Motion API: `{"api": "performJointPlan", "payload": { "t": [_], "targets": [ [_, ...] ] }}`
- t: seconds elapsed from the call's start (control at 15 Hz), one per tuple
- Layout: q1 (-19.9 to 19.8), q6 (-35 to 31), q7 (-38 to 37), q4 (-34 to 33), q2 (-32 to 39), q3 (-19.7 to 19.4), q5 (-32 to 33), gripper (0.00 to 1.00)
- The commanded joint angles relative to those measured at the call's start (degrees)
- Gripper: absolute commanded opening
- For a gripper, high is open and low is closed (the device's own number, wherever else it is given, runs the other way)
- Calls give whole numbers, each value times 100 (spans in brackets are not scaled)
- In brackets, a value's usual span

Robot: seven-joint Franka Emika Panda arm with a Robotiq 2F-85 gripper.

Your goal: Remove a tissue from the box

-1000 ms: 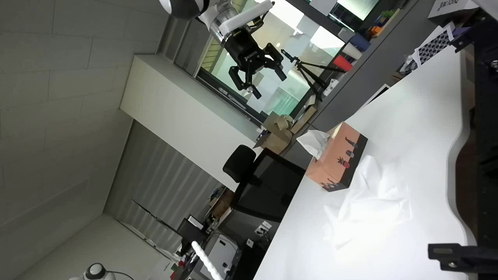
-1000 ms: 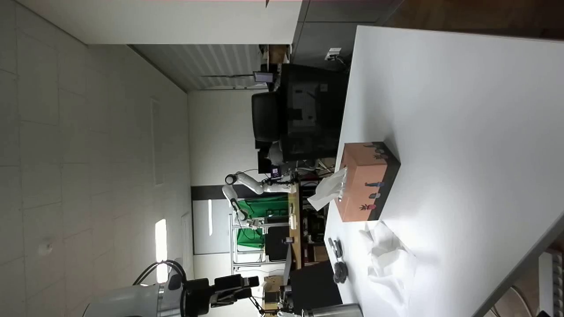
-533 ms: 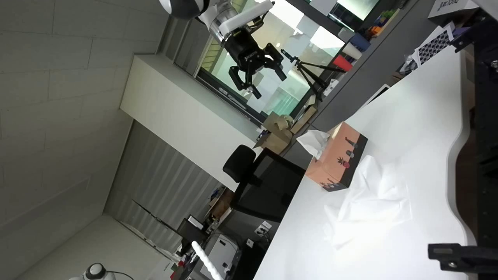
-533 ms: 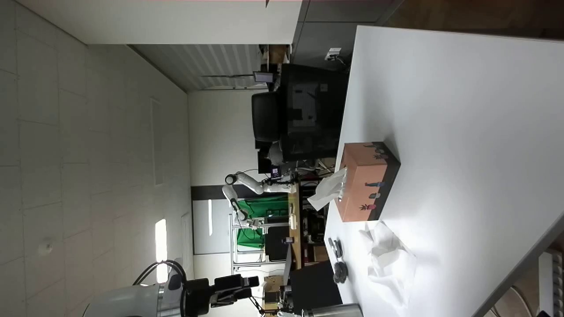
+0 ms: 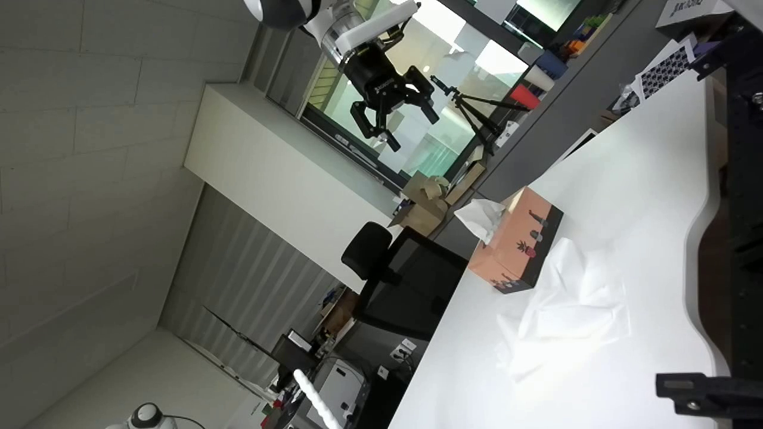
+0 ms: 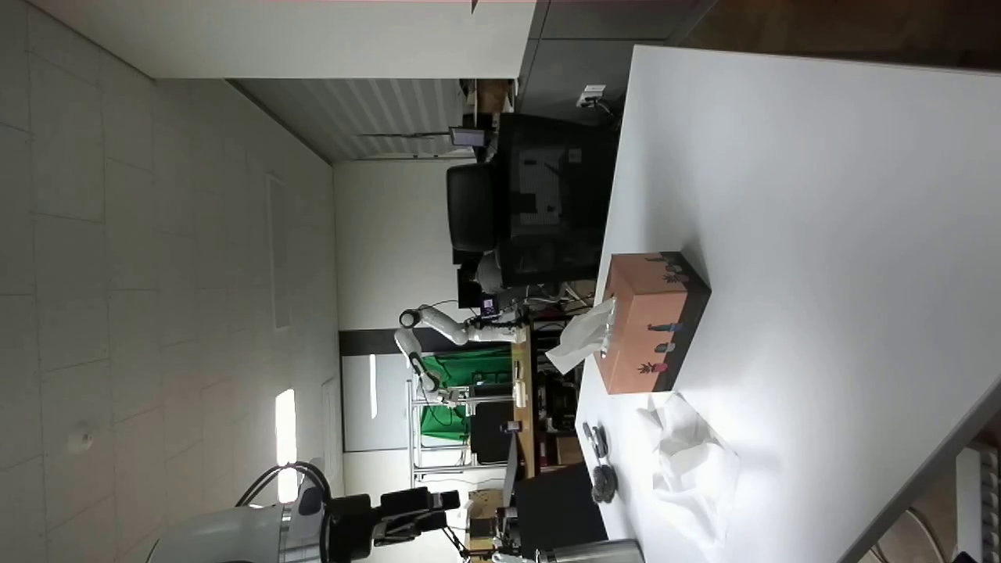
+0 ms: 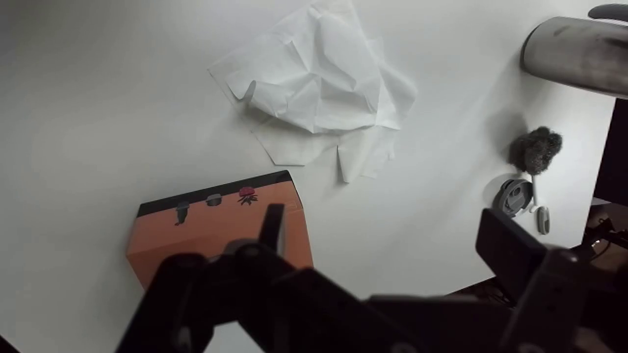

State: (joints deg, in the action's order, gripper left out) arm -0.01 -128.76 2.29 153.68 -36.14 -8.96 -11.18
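Note:
The box (image 5: 517, 244) is pinkish-orange with a dark band at its base and stands on the white table. It also shows in the other pictures, in an exterior view (image 6: 647, 328) and the wrist view (image 7: 211, 223). One white tissue (image 5: 480, 218) sticks out of its top slot. Another tissue (image 7: 319, 88) lies crumpled and spread on the table beside the box; it also shows in both exterior views (image 5: 572, 310) (image 6: 692, 469). My black gripper (image 5: 414, 130) is open and empty, well above the table, apart from box and tissues. In the wrist view a finger covers part of the box.
In the wrist view, a grey metal cylinder (image 7: 579, 54), a dark fuzzy object (image 7: 537, 149) and a grey lid (image 7: 514, 196) are on the table near its edge. A black chair (image 5: 411, 286) stands beyond the table.

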Motion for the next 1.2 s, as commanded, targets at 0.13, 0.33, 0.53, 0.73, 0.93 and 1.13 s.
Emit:
{"api": "performJointPlan", "payload": {
  "t": [0.13, 0.33, 0.53, 0.73, 0.93, 1.13],
  "targets": [
    [-82, 28, 44, -15, 7, 76, -56, 100],
    [-164, -257, -99, -65, 219, 149, 12, 100],
    [-246, -990, -102, -331, 974, 90, -14, 100],
    [-423, -1896, -329, -601, 1838, 105, 11, 100],
    [-630, -2612, -809, -1054, 2841, 140, 56, 100],
    [-800, -3068, -1678, -1690, 3820, 188, 188, 100]
  ]
}}
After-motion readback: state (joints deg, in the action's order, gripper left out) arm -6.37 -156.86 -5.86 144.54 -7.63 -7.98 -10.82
